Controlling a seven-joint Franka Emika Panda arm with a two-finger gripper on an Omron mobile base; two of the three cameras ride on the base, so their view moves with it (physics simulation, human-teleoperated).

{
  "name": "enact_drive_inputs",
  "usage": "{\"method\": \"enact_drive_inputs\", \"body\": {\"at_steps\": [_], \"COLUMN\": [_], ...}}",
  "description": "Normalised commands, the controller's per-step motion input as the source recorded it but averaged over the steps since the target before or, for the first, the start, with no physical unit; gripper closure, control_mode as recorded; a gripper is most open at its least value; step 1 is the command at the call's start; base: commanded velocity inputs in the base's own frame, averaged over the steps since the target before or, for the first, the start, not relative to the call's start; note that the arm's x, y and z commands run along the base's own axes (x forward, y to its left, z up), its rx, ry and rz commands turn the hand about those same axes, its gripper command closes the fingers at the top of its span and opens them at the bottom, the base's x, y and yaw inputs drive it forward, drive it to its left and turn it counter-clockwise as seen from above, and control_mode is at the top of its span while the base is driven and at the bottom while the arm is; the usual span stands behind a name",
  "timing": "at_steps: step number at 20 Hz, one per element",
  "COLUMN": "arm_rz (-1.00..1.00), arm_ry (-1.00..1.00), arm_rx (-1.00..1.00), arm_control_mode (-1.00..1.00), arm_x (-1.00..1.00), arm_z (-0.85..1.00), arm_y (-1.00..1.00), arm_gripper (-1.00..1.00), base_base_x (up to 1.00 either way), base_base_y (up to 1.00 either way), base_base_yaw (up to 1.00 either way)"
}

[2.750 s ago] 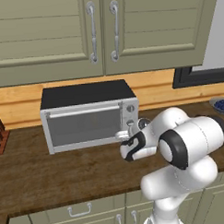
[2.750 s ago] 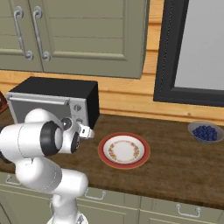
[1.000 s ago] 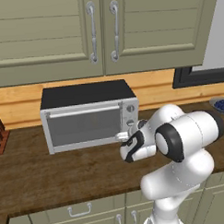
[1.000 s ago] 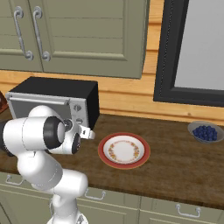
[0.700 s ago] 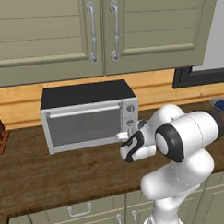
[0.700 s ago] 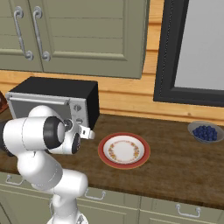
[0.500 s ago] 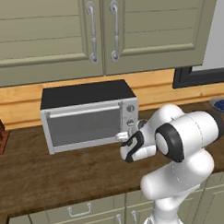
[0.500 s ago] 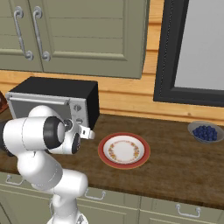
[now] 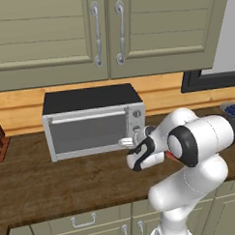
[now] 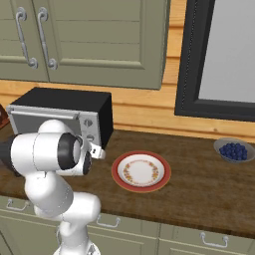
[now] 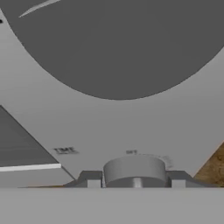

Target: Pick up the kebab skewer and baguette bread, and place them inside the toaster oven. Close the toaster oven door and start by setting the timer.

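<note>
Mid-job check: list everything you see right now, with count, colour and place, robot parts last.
toaster oven: one, silver with black top, on the counter against the wall, door shut
timer knob: one, grey, lowest on the oven's knob column, between the fingers
plate: one, white with red rim, on the counter right of the oven
bowl of blueberries: one, grey bowl, dark blue berries, far right of the counter
upper cabinets: two doors, olive green, above the oven
counter: one, dark wood
gripper: one, dark fingers, shut on the timer knob
</note>
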Motion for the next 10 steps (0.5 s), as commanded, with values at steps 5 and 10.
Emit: {"method": "enact_drive_inputs", "body": {"at_steps": [5, 10], "arm_rz": [0.06, 0.06], "arm_ry": [-0.01, 0.00], "arm_rx": [0.17, 0.16], "arm_control_mode": [-1.00, -1.00], "arm_x": [0.00, 0.00], "arm_z": [-0.02, 0.00], "arm_y": [-0.02, -0.01], "arm_gripper": [1.00, 1.00], "base_base_x": [0.00, 0.00], "base_base_y": [0.00, 0.00], "base_base_yaw": [0.00, 0.00]}}
